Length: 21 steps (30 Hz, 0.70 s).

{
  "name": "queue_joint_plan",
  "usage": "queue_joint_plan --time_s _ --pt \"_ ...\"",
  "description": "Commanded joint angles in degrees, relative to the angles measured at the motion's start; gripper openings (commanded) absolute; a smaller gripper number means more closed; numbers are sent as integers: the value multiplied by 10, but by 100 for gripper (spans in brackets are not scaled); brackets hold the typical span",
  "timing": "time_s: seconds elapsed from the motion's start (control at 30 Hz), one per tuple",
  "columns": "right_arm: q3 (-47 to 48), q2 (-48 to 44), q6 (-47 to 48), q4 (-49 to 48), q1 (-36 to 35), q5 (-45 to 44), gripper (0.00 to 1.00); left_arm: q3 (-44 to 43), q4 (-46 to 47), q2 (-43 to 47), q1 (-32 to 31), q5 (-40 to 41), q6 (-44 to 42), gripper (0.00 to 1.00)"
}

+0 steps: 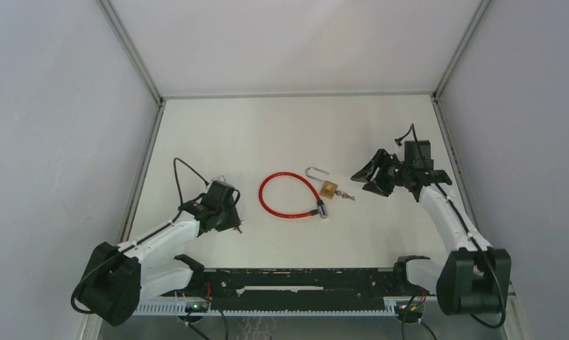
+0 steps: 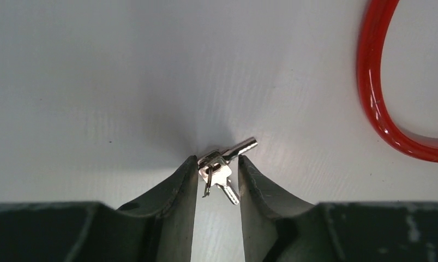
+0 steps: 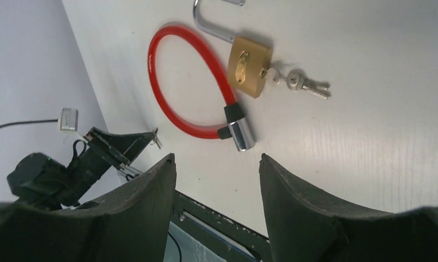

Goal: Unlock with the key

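Note:
A brass padlock (image 1: 329,189) lies mid-table, and one end of its steel shackle (image 1: 315,171) stands free of the body. A key with a ring of spare keys (image 1: 346,195) sticks in its keyhole, as the right wrist view shows for the padlock (image 3: 250,65) and these keys (image 3: 306,83). My left gripper (image 1: 235,225) is low over the table at the left. It is closing on a second small bunch of silver keys (image 2: 222,166), not yet pinched between its fingertips. My right gripper (image 1: 363,178) is open and empty, just right of the padlock.
A red cable loop (image 1: 285,195) with a silver end piece (image 1: 323,210) lies beside the padlock on its left. It also shows in the left wrist view (image 2: 377,93) and the right wrist view (image 3: 173,82). Metal rails line the table's sides, and a black rail (image 1: 310,280) runs along the near edge.

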<state>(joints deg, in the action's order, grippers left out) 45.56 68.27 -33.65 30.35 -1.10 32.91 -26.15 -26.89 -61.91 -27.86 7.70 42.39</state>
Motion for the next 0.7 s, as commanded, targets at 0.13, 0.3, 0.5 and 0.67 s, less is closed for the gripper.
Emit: queue_joint_plan --time_s 0.13,0.3,0.5,0.67 --pt "-16 -158 -17 102 4 -17 65 -1 3 -50 -31 -24 24 10" --pt "-25 -244 -20 163 3 -25 65 3 22 -23 -50 -21 36 0" --pt "-53 -324 -31 215 2 -12 65 25 42 54 -61 -28 40 0" --pt "-66 -380 -52 233 -6 -6 65 41 48 129 -64 -34 27 0"
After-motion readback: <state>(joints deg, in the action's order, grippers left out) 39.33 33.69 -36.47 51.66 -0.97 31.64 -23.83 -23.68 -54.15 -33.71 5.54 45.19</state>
